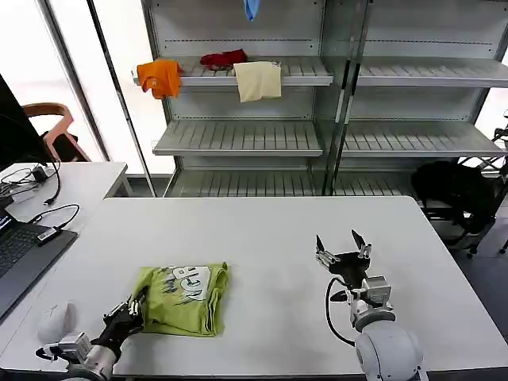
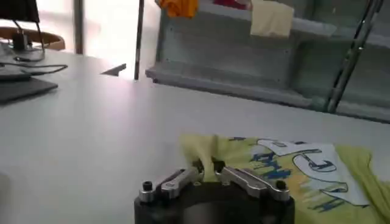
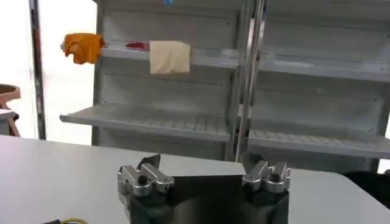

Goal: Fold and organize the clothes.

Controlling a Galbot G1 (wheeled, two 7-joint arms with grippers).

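Up close from its wrist, left hand (image 2: 207, 172) pinching T-shirt (image 2: 292, 170) corner; right hand (image 1: 343, 248) spread.

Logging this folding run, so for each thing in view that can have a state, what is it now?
T-shirt: folded into a compact bundle on the table, print up.
Left gripper: shut on the T-shirt's near corner.
Right gripper: open, holding nothing, over the table to the T-shirt's right.
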